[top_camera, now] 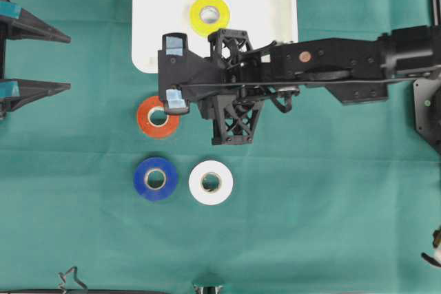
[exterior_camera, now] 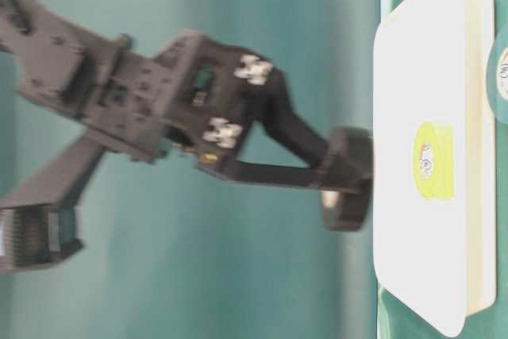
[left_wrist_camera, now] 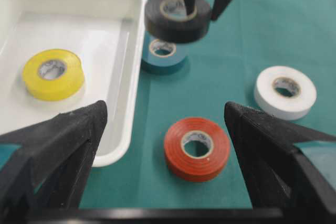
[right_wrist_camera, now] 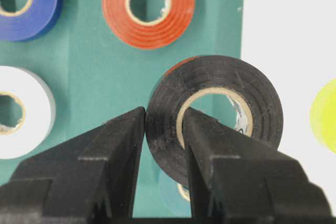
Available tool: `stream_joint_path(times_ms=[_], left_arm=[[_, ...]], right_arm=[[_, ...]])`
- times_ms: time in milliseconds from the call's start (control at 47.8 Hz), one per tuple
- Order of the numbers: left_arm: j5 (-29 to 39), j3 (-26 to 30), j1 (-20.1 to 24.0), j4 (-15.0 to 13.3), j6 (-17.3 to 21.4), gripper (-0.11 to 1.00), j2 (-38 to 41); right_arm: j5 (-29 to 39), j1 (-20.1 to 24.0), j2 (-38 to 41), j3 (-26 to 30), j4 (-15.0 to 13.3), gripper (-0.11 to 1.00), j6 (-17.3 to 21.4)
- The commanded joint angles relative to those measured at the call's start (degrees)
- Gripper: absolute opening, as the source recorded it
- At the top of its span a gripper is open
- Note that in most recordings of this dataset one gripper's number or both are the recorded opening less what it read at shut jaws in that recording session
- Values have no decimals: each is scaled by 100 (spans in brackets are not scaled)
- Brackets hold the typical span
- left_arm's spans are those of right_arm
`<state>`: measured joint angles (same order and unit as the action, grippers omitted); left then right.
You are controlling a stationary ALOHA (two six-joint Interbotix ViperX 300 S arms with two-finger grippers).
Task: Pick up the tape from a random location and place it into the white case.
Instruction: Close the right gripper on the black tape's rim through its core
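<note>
The right gripper (right_wrist_camera: 164, 129) has a black tape roll (right_wrist_camera: 215, 114) pinched through its wall, one finger inside the core, one outside, jaws clamped tight on it. In the left wrist view the roll hangs clear above the counter (left_wrist_camera: 226, 45), just off the corner of the white case (left_wrist_camera: 79, 3). This is the carry step: pickup done, delivery not yet.

From overhead, the right arm stretches in from three o'clock, its jaws sitting at about four o'clock of the white case's lower-left corner. A yellow roll (top_camera: 209, 14) already lies in the case. On the green counter outside it: a red roll (top_camera: 158, 116) right under the gripper, a blue roll (top_camera: 155, 178) at six o'clock of the red one, and a white roll (top_camera: 211, 182) beside the blue.

The left gripper (top_camera: 41, 60) sits parked at nine o'clock, jaws spread wide, holding nothing.

Next, I'd say, the roll needs to travel toward twelve o'clock, over the rim and onto bare tray floor clear of the yellow roll, before the jaws let go.
</note>
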<state>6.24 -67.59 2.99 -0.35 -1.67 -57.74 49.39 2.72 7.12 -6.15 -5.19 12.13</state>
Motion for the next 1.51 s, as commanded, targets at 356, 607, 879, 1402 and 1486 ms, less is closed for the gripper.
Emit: stream_joint_path(times_ms=[356,607,879,1402,1486], left_arm=[[-53,62,0,-18,0,98,44],[-53,62,0,-18,0,98,44],[-53,62,0,-18,0,98,44],[-53,62,0,-18,0,98,44],[-53,62,0,-9,0,98,44]], right_arm=[[686,9,-624,589,-44,26,18],[694,18,-633,598,-44,26,18],[703,18,-633,598,-44,26,18],[703,18,-633,589,-44,26,18],[703,9,-633,598,-44,26,18]])
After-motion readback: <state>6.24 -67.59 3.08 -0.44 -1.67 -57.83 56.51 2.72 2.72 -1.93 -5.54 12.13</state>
